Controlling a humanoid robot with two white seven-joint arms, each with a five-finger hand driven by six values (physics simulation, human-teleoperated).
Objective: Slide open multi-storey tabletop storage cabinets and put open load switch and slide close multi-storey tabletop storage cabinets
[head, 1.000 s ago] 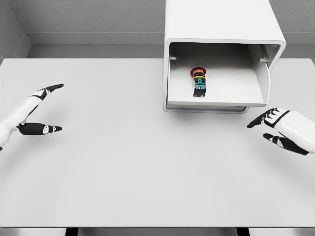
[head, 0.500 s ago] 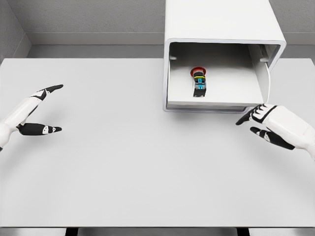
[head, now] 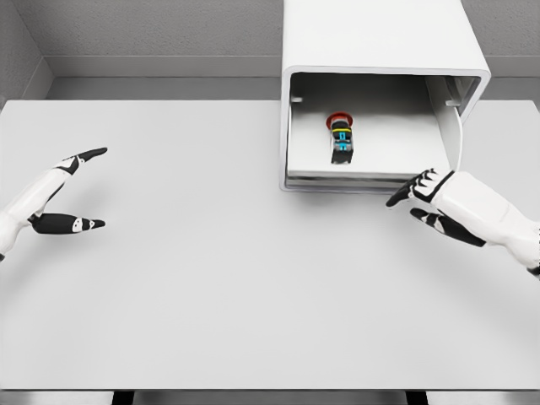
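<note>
A white tabletop storage cabinet (head: 380, 38) stands at the back right of the table, its drawer (head: 371, 175) pulled out toward me. Inside the drawer lies the load switch (head: 341, 137), a small black body with a red cap and a blue band. My right hand (head: 413, 201) is just in front of the drawer's front edge at its right end, fingers spread and holding nothing, fingertips close to the edge. My left hand (head: 80, 190) hovers at the far left of the table, open and empty.
The white table (head: 219, 278) spreads out in front of the cabinet. A grey wall runs behind it. The table's front edge lies near the bottom of the view.
My right hand has moved left and up toward the drawer's front edge. The drawer front looks slightly further in. The left hand and the switch have stayed put.
</note>
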